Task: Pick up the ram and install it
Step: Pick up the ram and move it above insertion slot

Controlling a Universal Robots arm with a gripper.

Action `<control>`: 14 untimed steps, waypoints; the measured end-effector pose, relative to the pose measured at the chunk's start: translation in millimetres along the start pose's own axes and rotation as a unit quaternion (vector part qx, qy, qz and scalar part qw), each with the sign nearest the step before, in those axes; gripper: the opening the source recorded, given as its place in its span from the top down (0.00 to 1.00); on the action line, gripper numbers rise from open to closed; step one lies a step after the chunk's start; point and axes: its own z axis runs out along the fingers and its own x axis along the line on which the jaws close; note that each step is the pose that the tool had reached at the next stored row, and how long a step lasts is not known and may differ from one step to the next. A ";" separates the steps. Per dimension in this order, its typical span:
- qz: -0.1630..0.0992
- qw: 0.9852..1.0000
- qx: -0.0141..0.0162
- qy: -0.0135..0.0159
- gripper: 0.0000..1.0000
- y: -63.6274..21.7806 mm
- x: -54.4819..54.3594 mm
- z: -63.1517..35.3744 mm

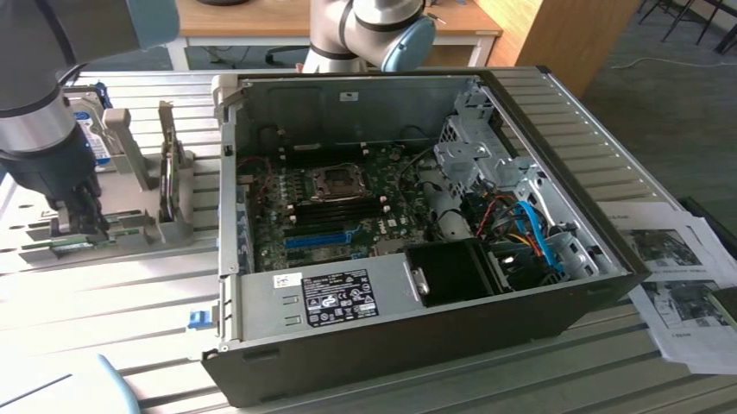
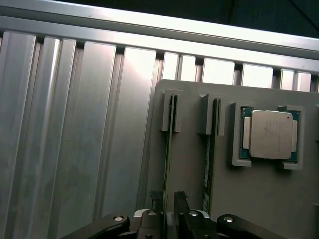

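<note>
The room has a grey carpeted floor [image 1: 674, 82], with a wooden desk [image 1: 265, 34] standing behind the rig. A silver worktop [image 1: 116, 319] of ribbed aluminium profiles carries everything, its long grooves catching bright light. On it lies an open black computer case [image 1: 403, 345], side panel off, its motherboard [image 1: 334, 198] exposed with a blue slot [image 1: 317, 239] near the middle. Printed papers [image 1: 679, 285] lie on the worktop at the exterior view's right of the case. The robot arm [image 1: 34, 95] reaches down at the exterior view's left, over a grey parts holder [image 1: 138, 224] that sits close beside the case.

In the wrist view the holder has a processor chip [image 2: 270, 133] seated in a square recess. Beside it, two narrow slots each hold a stick on edge. The ram [image 2: 169, 144] is the one farther from the chip. The tool [image 2: 168, 196] is open at the ram's near end, its dark fingers [image 2: 157, 200] standing one on either side of the stick.
</note>
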 end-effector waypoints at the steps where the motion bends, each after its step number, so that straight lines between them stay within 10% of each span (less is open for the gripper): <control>1: 0.000 1.000 0.000 0.000 0.77 -0.4 0.1 0.0; 14: 0.000 1.000 0.000 0.002 0.77 -1.8 0.3 -0.1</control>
